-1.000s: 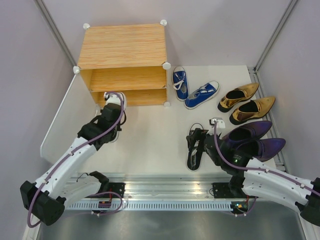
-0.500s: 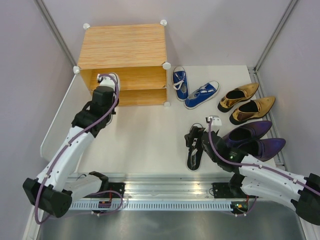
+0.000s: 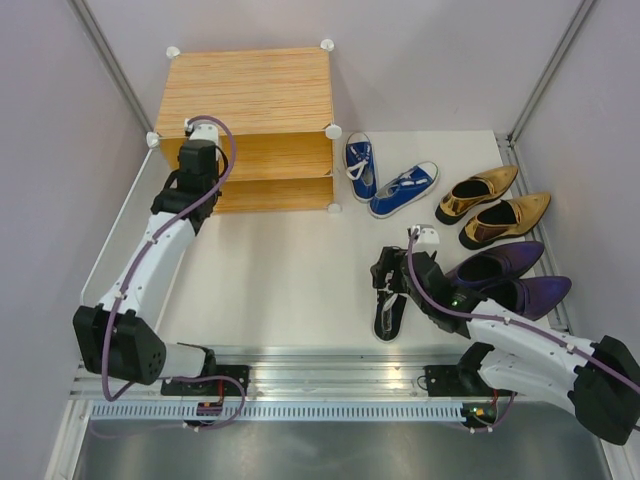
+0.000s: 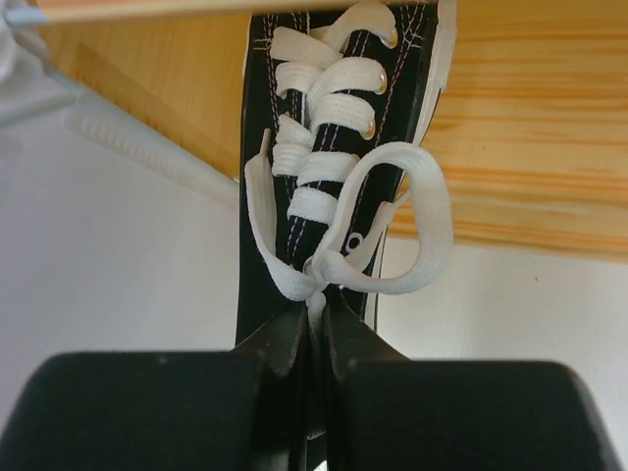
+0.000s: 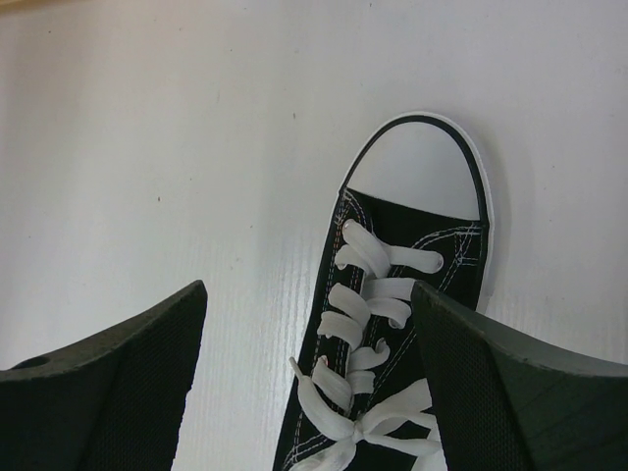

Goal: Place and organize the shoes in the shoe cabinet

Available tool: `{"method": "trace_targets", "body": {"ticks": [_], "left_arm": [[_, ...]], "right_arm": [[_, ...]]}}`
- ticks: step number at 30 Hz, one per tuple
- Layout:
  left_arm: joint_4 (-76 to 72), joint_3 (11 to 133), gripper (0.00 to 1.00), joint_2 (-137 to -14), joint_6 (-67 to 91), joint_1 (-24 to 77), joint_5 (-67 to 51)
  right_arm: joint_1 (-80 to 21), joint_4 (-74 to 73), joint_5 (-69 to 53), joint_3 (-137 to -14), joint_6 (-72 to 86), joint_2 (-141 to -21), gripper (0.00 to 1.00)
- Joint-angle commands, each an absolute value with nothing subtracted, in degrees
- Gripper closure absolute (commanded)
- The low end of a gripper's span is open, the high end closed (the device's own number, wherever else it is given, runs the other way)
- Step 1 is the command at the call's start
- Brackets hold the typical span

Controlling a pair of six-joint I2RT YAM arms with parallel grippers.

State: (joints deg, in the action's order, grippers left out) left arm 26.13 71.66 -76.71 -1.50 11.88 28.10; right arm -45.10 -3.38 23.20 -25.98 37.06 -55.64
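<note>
One black sneaker (image 4: 339, 147) is clamped in the left gripper (image 4: 314, 329), whose jaws are pinched together on it just behind the lace bow. Its toe points into the left of the shoe cabinet's (image 3: 245, 92) open front. The right gripper (image 5: 306, 343) has its jaws wide apart, astride the second black sneaker (image 5: 417, 226) on the white table (image 3: 290, 270), gripping nothing.

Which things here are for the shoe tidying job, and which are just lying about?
For the job: shoe cabinet; black sneaker, held by the left gripper at the cabinet's front; other black sneaker on the table; blue sneakers; gold heels; purple heels.
Just there: metal rail along the near edge; grey walls.
</note>
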Motion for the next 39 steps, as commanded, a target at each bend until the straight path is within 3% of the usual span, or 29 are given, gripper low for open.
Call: {"method": "trace_targets", "body": {"ticks": [1,22,24,28,31,39], "left_arm": [[14.8,76.8,0.98,-79.2,-4.5,9.4,26.7],[0.3,77.4,0.97,-90.4,-2.6,7.0,23.7],[0.3,77.1,0.90,-90.8,-2.1,6.9,24.1],[0.2,76.0,0.55,-90.4,-0.8,6.9,24.3],[0.4,75.9,0.43,-89.6,1.0,6.9,22.2],[6.5,76.6,0.41,-87.0,5.8,6.9,19.3]], "right_arm": [[-43.7,-0.4,21.3,-29.0,35.6,-57.5,0.12],[-40.3,4.5,19.6,-30.7,32.9,-64.0,0.12],[-40.2,4.7,19.4,-30.7,32.8,-64.0,0.11],[-39.9,5.0,18.5,-30.5,32.6,-63.9,0.11],[-39.9,5.1,17.1,-30.6,32.1,-63.8,0.10],[-40.0,5.1,16.2,-29.8,32.5,-62.0,0.10]]}}
